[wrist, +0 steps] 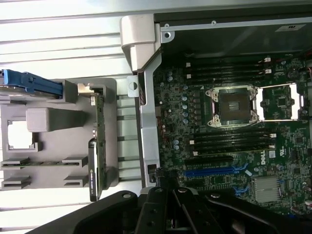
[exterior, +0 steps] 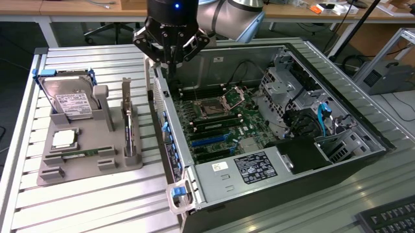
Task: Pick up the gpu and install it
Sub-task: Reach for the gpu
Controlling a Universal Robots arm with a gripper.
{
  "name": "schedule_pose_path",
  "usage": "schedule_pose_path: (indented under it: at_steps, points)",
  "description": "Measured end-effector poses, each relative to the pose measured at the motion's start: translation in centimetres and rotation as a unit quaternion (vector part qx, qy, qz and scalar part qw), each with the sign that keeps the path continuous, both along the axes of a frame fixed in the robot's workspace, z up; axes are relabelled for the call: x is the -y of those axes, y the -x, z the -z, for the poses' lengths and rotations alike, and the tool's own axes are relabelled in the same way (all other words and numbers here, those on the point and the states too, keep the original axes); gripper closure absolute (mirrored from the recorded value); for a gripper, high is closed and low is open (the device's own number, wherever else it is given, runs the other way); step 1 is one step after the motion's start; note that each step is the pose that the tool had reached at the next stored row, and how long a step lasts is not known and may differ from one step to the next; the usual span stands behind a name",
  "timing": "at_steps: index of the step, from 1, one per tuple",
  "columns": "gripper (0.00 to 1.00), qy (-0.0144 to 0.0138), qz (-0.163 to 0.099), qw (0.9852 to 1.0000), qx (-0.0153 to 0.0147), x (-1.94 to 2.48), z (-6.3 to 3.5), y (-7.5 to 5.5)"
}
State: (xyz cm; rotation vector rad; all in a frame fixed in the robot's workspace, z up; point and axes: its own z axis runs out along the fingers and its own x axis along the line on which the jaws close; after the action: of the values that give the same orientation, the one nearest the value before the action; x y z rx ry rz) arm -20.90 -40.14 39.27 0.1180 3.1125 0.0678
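My black claw (exterior: 172, 65) is pinched together on nothing and hangs above the far left wall of the open steel computer case (exterior: 214, 63). The gpu (exterior: 128, 124), a thin dark card with a silver bracket, stands on edge in the grey moulded holder (exterior: 71, 174) at the exterior view's left, well apart from me. The green motherboard (wrist: 175, 112) reads DELL.

From my seat I see a slatted metal table (exterior: 91, 204), wooden desks (exterior: 65, 7) along the far side, dark floor (exterior: 19, 39) beneath them.
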Motion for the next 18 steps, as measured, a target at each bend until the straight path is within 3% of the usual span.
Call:
schedule_pose_path:
  at_steps: [18]
  points:
    - [0.89,0.0,0.0,1.0,0.0,0.04,0.04,0.66]
